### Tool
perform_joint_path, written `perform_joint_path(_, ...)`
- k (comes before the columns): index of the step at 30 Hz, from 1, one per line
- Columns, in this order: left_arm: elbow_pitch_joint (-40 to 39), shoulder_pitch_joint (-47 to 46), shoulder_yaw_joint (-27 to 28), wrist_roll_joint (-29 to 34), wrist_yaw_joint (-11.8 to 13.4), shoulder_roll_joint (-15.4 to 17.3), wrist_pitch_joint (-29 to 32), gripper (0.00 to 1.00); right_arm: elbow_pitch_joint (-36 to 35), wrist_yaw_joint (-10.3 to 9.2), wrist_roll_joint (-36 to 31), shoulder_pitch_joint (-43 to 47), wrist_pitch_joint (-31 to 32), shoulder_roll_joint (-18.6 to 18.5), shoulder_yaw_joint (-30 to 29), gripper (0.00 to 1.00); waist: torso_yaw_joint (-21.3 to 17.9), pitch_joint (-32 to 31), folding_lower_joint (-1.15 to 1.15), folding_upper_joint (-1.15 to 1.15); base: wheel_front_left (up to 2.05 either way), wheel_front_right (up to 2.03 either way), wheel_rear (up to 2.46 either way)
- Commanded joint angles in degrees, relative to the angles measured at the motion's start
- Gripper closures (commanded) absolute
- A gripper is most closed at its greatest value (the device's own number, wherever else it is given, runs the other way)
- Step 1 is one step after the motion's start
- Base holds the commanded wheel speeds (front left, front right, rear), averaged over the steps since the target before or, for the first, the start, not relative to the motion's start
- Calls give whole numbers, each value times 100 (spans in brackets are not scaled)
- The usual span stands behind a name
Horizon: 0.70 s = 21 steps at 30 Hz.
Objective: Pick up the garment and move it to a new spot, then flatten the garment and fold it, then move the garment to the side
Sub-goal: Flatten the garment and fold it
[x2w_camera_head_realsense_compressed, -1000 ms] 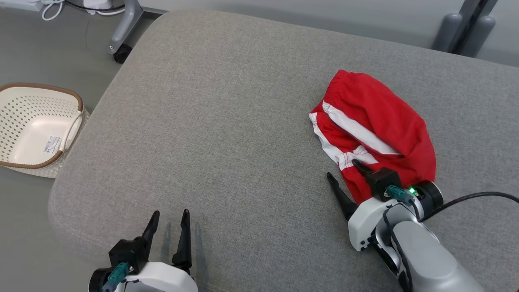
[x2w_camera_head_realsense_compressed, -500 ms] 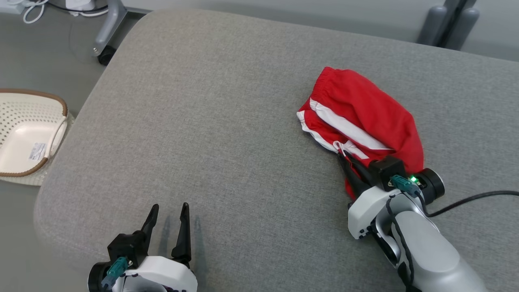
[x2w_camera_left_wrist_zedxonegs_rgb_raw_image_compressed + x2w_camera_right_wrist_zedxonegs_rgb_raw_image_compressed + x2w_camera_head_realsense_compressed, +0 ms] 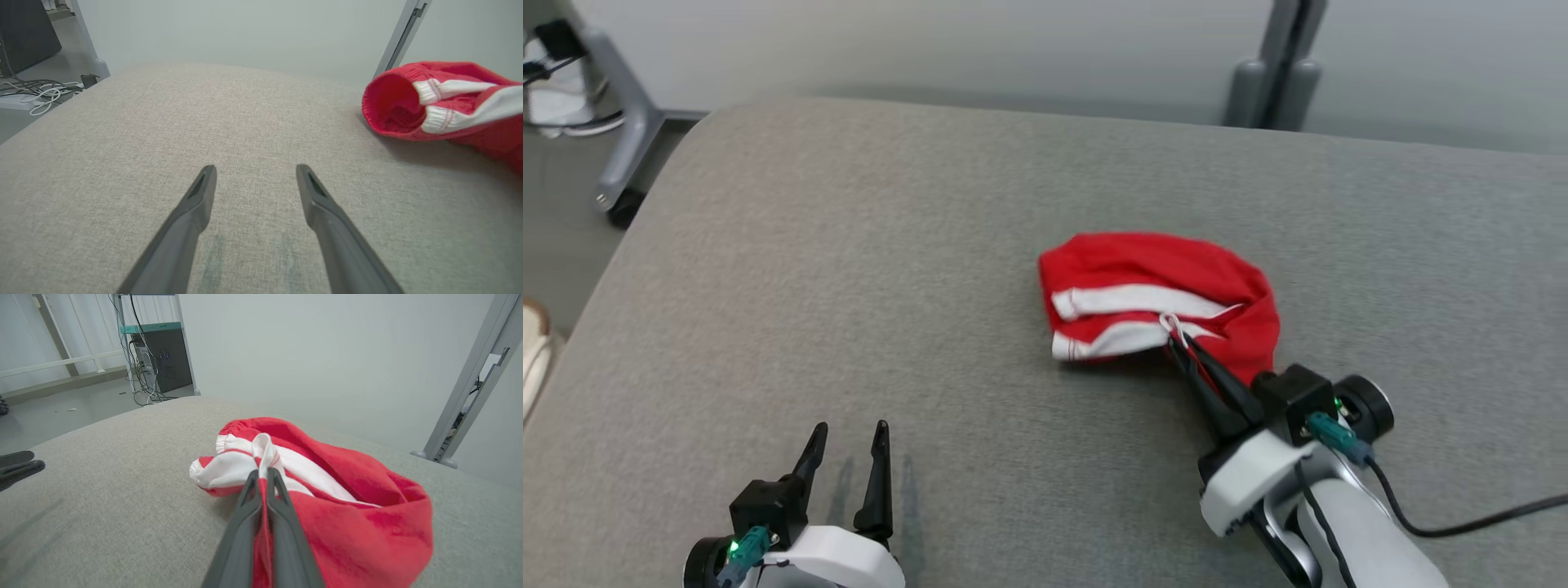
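The garment (image 3: 1160, 302) is a pair of red shorts with white stripes, bunched up on the grey cushion (image 3: 890, 269) right of centre. My right gripper (image 3: 1174, 332) is shut on its near edge, pinching red and white cloth and lifting that part up. In the right wrist view the fingers clamp the garment (image 3: 327, 490) at the right gripper (image 3: 261, 475). My left gripper (image 3: 848, 433) stands open at the lower left, over bare cushion. The left wrist view has the left gripper (image 3: 255, 169) with nothing between its fingers and the garment (image 3: 441, 102) off at the upper right.
A grey metal post (image 3: 1278, 65) stands behind the cushion. A wheeled stand leg (image 3: 621, 155) is on the floor at the far left. The cushion's left edge drops to the floor. Cables and a dark cabinet (image 3: 163, 363) show in the right wrist view's background.
My right gripper has shut on the garment's near edge and pulled it up and toward me, bunching it. The head camera has shifted, so the basket has mostly left view. The left gripper has stayed open.
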Motion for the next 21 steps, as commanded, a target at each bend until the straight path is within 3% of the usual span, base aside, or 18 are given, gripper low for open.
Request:
perform_joint_path(1, 10, 34, 17, 69, -47, 23, -6, 0, -116, -1, 45, 230, -9, -99, 10, 100, -328, -201, 0, 0, 0, 0, 0)
perform_joint_path(3, 30, 63, 21, 95, -58, 22, -6, 0, -140, -1, 56, 449, -9, -185, -20, 100, -473, -265, 0, 0, 0, 0, 0)
perform_joint_path(4, 31, 71, 34, 95, -71, 23, -6, 0, -114, -1, 79, 550, -8, -225, -65, 85, -545, -285, 0, 0, 0, 0, 0)
perform_joint_path(5, 39, 72, 29, 108, -90, 22, -6, 0, -72, -1, 100, 640, -8, -254, -132, 51, -610, -303, 0, 0, 0, 0, 0)
perform_joint_path(6, 43, 68, 31, 111, -86, 21, -6, 0, -57, -1, 104, 716, -9, -268, -200, 0, -672, -314, 0, 0, 0, 0, 0)
perform_joint_path(15, 9, -40, -208, 25, -260, 19, -6, 0, -568, 0, -202, 1233, -8, -128, -1399, 0, -1134, -343, 0, 0, 0, 0, 0)
perform_joint_path(21, 2, -103, -617, -218, -444, 20, -5, 0, -771, -1, -381, 1292, -8, -47, -1700, 0, -1300, -286, 0, 0, 0, 0, 0)
